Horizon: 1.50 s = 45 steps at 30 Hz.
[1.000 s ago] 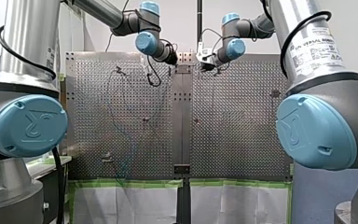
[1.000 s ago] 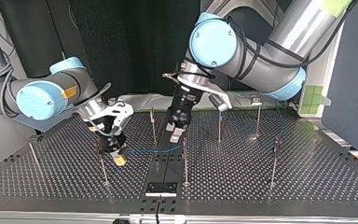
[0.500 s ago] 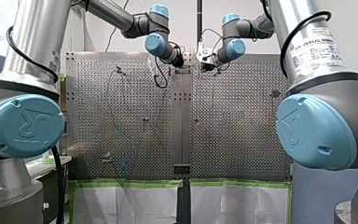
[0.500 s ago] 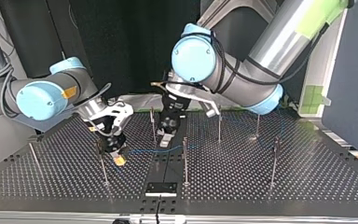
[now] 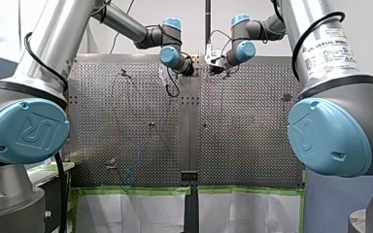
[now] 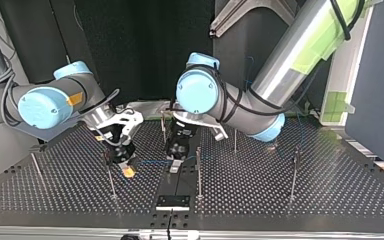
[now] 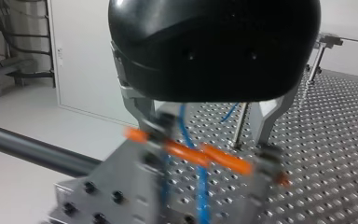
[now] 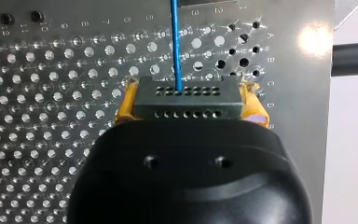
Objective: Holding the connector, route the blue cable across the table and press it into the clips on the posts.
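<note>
Right gripper (image 8: 189, 106) clamped on connector (image 8: 205, 100), low over counter (image 6: 280, 190), mid-left in top view. Blue cable (image 8: 175, 42) looks thin, floppy, light; grip connector, not cable. Left gripper (image 7: 205, 135) fingers apart, prob. straddling it.

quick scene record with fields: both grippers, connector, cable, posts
right gripper: shut on the connector, yellow pads
connector: dark block with rows of holes, blue cable leaving it
left gripper: open, metal fingers either side of the blue cable
posts: thin, upright on the perforated table
cable in clips: cannot tell
</note>
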Motion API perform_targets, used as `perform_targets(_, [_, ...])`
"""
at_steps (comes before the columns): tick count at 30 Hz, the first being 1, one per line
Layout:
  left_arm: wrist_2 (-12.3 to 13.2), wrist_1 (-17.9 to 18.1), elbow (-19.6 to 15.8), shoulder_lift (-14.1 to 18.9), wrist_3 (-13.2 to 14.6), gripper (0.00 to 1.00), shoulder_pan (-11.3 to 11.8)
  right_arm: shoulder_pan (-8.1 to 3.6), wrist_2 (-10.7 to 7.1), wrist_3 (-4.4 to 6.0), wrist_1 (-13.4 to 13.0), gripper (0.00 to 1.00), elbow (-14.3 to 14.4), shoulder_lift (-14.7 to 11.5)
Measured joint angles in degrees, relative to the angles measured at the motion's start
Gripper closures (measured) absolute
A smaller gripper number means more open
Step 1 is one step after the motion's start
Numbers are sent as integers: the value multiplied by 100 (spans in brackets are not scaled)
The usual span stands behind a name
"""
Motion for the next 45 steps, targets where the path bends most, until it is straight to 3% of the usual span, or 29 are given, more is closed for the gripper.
perform_targets(8, [-162, 95, 154, -326, -9, 0, -4, 3, -6, -4, 7, 100, 0, 0])
perform_targets(16, [-431, 83, 169, -356, 41, 2, -45, 4, -7, -5, 3, 100, 0, 2])
perform_targets(17, [-464, 81, 169, -357, 52, 17, -53, 3, -7, -5, 3, 100, 0, 3])
perform_targets(18, [-481, 82, 169, -357, 58, 17, -59, 1, -7, -5, 3, 100, 0, 5])
perform_targets(19, [-495, 83, 169, -357, 66, 27, -67, 0, -6, -6, 3, 100, 0, 6])
perform_targets(21, [-516, 83, 169, -358, 101, 27, -89, -2, -3, -6, 2, 100, 0, 7])
perform_targets(22, [-522, 83, 169, -358, 120, 58, -98, -2, -1, -5, 1, 100, 0, 8])
perform_targets(23, [-533, 87, 169, -359, 150, 70, -112, -2, -2, -6, 1, 100, 0, 8])
perform_targets(24, [-548, 91, 172, -359, 174, 70, -124, -3, -2, -6, 2, 100, 0, 8])
perform_targets(26, [-610, 102, 172, -358, 218, 99, -156, -4, -4, -5, 5, 100, 0, 9])
perform_targets(39, [-1208, -136, 150, -357, 325, 99, -382, -9, 9, -7, 2, 100, 140, 25])
perform_targets(45, [-1528, -161, -99, -339, 387, 99, -545, 17, 18, -28, 2, 100, 295, 26])
